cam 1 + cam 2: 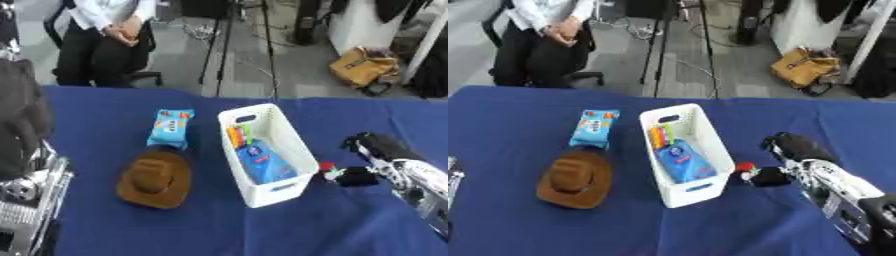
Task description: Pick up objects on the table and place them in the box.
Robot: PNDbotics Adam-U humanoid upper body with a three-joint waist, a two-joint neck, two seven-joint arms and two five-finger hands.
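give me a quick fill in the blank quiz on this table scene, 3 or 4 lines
1. The brown hat lies on the ____ tablecloth.
2. The white box stands to the ____ of the hat, as the robot sees it.
3. The light blue snack packet lies on the far side of the ____.
4. The right hand is beside the box, at a small ____ thing on the cloth.

Missing words: blue; right; hat; red
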